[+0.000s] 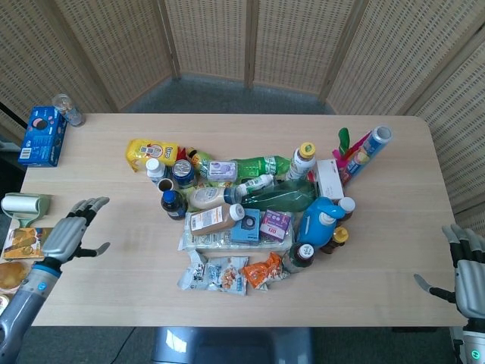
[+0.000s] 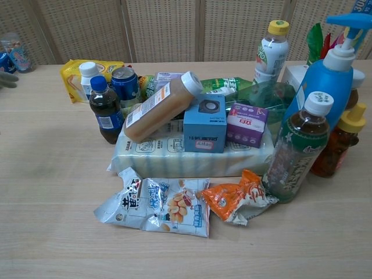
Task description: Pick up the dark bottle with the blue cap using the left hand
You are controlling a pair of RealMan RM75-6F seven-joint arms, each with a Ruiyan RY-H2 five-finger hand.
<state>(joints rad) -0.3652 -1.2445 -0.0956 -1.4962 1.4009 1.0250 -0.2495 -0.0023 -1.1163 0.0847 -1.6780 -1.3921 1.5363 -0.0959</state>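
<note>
The dark bottle with the blue cap [image 1: 173, 203] [image 2: 105, 114] stands upright at the left edge of the pile, beside a blue can [image 2: 124, 85] and a white-capped bottle [image 2: 88, 76]. My left hand [image 1: 70, 233] hovers over the left part of the table, fingers spread and empty, well to the left of the bottle. Only a fingertip of it [image 2: 7, 79] shows at the left edge of the chest view. My right hand [image 1: 470, 277] is at the table's right edge, fingers apart, holding nothing.
A tan bottle [image 2: 161, 105] lies on a wrapped pack [image 2: 192, 156] right of the dark bottle. Snack packets [image 2: 156, 206] lie in front. A yellow pouch [image 1: 151, 154], blue pump bottle [image 1: 319, 219], blue box [image 1: 42, 136] and lint roller [image 1: 23, 204] are also there.
</note>
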